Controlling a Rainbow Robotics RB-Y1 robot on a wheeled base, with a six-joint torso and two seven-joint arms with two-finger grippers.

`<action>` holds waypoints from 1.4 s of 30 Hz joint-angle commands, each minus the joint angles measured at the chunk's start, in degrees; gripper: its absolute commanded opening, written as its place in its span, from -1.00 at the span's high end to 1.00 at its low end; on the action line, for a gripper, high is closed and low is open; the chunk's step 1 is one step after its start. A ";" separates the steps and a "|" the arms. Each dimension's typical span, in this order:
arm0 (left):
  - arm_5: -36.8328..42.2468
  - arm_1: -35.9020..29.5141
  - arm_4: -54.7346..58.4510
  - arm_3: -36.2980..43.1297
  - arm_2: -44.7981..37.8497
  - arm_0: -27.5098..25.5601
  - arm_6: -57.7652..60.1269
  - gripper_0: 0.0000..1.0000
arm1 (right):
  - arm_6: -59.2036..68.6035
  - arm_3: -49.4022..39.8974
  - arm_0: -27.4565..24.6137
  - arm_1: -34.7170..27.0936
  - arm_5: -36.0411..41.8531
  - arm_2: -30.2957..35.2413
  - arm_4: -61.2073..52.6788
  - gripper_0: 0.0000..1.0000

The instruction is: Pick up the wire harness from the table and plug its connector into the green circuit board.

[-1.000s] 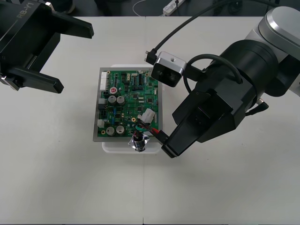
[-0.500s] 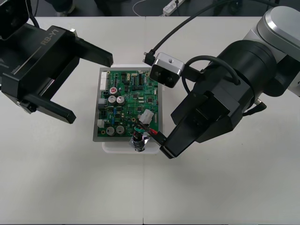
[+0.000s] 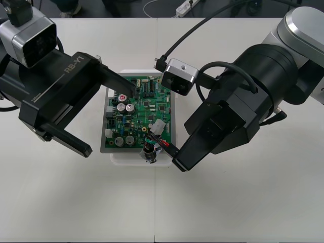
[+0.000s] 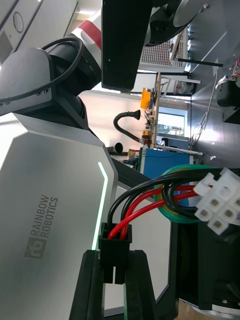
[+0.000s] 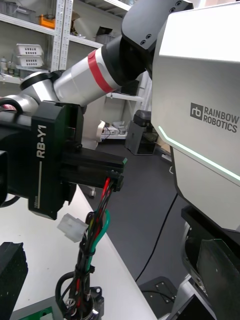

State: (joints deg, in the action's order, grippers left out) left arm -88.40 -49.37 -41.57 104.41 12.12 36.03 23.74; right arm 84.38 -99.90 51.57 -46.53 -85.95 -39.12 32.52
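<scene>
Pinching the black harness plug (image 4: 114,255) between right gripper (image 3: 173,152) fingers by the green board (image 3: 147,109) mid-counter (image 3: 243,212); spreading left gripper (image 3: 110,121) fingers wide; half hiding the socket (image 3: 149,153) under wires (image 5: 97,225).

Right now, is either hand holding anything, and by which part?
The right hand holds the harness by its black plug. The left hand is open over the board and holds nothing.

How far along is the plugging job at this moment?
Done: the right gripper is shut on the black plug of the harness, so pickup looks complete. In hand: it holds the plug by the near right corner of the green board; the left gripper hangs open over the board. Left: plugging in.
</scene>
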 commanded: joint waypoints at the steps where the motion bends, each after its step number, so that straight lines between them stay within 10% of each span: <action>1: -1.60 -1.08 0.35 2.46 0.80 3.08 -3.17 -1.00 | -0.18 -1.35 2.66 0.74 0.43 -0.43 0.00 1.00; 42: -1.60 6.83 -3.69 2.64 8.36 10.28 -2.47 -1.00 | -0.27 -1.62 2.75 1.00 0.43 -0.43 -1.67 1.00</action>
State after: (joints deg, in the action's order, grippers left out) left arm -88.40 -44.22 -45.17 105.61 19.36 43.48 23.73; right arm 84.38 -99.91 51.62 -46.39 -85.94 -39.12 31.88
